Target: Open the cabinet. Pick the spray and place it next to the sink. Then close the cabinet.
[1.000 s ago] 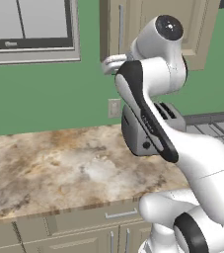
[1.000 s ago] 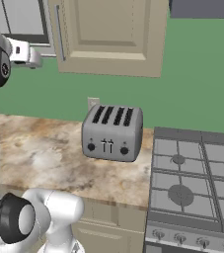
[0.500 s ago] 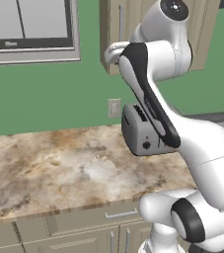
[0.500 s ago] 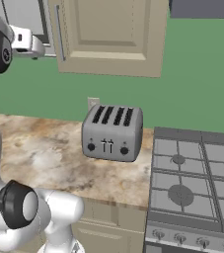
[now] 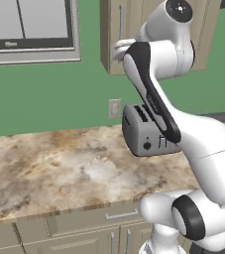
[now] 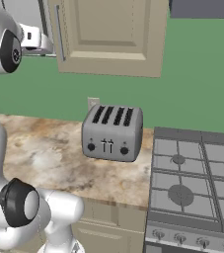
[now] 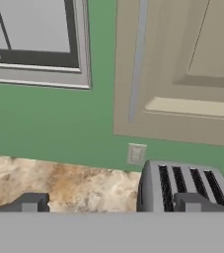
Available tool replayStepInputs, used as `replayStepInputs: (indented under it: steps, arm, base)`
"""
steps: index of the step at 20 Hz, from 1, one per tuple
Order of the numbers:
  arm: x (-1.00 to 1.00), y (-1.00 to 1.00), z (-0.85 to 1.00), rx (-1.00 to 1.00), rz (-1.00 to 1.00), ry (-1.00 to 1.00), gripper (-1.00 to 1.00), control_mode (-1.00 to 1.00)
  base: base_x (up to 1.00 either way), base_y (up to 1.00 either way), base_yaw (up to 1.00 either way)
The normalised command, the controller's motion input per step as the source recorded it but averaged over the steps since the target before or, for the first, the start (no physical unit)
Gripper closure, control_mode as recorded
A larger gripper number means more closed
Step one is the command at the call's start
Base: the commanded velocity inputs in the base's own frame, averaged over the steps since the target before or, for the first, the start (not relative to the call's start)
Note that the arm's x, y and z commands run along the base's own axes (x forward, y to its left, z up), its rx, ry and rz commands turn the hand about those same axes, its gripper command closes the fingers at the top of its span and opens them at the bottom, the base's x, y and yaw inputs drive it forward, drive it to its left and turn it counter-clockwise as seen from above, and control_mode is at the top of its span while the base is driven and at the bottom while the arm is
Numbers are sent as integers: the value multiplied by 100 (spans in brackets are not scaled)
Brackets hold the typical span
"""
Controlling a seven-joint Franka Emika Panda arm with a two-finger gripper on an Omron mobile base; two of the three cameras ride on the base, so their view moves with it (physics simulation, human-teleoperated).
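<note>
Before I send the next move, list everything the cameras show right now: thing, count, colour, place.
cabinet: one, beige, on the wall above the toaster, door shut
cabinet handle: one, silver vertical bar, at the door's left edge
toaster: one, silver-grey, four slots, on the counter against the wall
counter: one, brown marbled, under the window
wall outlet: one, pale, on the green wall beside the toaster
window: one, grey frame, left of the cabinet
stove: one, grey gas hob, right of the toaster
gripper: one, dark fingertips, open, facing the cabinet handle, holding nothing

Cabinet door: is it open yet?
No, the cabinet door sits flush and shut, its silver handle untouched, the open gripper short of it.
</note>
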Motion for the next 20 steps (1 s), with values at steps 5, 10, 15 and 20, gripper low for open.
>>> replayStepInputs:
  steps: [5,10,15,20]
  arm:
    - [18,-34,0,4,0,-4,-100,-100]
    - [31,-14,0,1,0,0,-100,-100]
    - [49,0,0,0,0,0,-100,-100]
    - [44,0,0,0,0,0,-100,-100]
  base:
    - [0,0,0]
    - [0,0,0]
    - [0,0,0]
    - [0,0,0]
